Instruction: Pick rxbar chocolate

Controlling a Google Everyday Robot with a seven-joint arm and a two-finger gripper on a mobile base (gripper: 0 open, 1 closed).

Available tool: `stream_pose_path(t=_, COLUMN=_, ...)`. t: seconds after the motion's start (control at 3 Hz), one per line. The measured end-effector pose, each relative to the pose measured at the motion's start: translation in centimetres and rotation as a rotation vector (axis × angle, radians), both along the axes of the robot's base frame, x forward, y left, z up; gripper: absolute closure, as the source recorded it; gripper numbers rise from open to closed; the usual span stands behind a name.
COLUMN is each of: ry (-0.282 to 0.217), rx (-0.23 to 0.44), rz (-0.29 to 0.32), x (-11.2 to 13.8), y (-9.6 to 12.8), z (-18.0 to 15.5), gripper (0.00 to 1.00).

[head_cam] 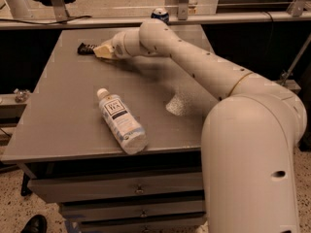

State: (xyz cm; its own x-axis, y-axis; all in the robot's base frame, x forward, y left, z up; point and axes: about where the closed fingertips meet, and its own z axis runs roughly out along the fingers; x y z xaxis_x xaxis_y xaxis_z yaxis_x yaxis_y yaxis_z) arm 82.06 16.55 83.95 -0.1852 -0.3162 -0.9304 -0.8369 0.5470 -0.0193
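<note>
The rxbar chocolate (86, 48), a small dark bar, is at the far left of the grey table (58, 110). My gripper (100, 51) is at the bar's right end, with its pale fingers (106, 51) shut on it. The bar sticks out to the left of the fingers, at or just above the tabletop. The long white arm (194, 67) reaches in from the right across the table to it.
A clear bottle with a white label (121, 122) lies on its side near the table's front. A blue drink can (159, 15) stands at the far edge behind the arm. Drawers (121, 188) sit below the table front.
</note>
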Motion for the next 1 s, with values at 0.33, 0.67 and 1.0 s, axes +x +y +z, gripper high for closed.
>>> stream_pose_path(t=0.33, ry=-0.041, rx=0.006, rz=-0.013, x=-0.6, y=-1.7, z=2.3, gripper=1.00)
stream_pose_path(t=0.67, ry=-0.083, rx=0.008, rz=-0.024, x=-2.3, y=-4.0, z=4.9, gripper=1.00)
stream_pose_path(t=1.0, ry=-0.087, rx=0.004, rz=-0.039, x=-5.2, y=-7.2, z=5.9, gripper=1.00)
